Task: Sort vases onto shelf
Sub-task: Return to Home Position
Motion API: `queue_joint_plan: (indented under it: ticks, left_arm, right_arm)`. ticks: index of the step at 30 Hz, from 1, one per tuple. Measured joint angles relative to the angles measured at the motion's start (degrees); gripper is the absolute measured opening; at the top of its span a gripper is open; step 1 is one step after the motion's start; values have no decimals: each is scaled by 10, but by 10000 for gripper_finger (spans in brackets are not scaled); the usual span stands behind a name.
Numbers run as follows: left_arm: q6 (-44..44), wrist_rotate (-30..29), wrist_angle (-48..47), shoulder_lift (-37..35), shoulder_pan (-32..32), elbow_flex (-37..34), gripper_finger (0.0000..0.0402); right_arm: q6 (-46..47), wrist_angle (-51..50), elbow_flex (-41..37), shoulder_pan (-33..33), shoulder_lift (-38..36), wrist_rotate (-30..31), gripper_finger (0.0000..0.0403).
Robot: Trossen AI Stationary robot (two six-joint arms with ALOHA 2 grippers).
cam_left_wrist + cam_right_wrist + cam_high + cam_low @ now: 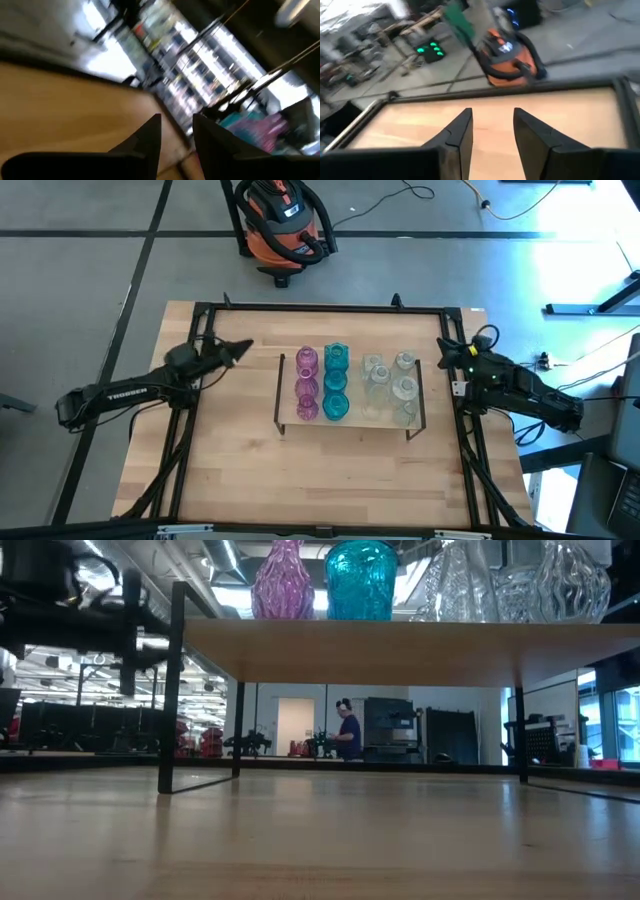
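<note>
vases: ribbed glass bulbs, pink, teal, clear rows
shelf: pale wood slab
left gripper: shelf's 9 o'clock, fingers apart
right gripper: 3 o'clock, apart too

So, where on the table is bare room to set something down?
Widest: bare table between the shelf and its near edge; also between the left gripper and the shelf. Crowded: the shelf top, full of vases; right gripper sits close.
</note>
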Motion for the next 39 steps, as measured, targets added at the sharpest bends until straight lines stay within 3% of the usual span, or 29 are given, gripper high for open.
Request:
queue_joint_plan:
  ticks: [4, 12, 19, 21, 29, 35, 39]
  left_arm:
    - [-15, 26, -101, 0, -10, 0, 104]
    - [-1, 80, -232, 0, -35, 1, 104]
    - [38, 93, -231, 24, -68, 1, 104]
    - [54, 97, -231, 30, -77, 1, 105]
    - [186, 101, -231, 58, -129, 1, 105]
    - [260, 97, -232, 73, -158, 1, 105]
    - [269, 96, -232, 73, -162, 1, 105]
  right_arm:
    - [61, -26, -24, 0, 0, 10, 119]
    - [60, 38, -93, 0, 27, -93, 119]
    - [43, -1, -86, 0, 82, -85, 119]
    - [44, -33, -86, 0, 96, -110, 119]
    - [161, -100, -97, 0, 173, -308, 119]
    - [166, -89, -98, 0, 197, -379, 119]
    - [165, -90, -98, 0, 196, -372, 119]
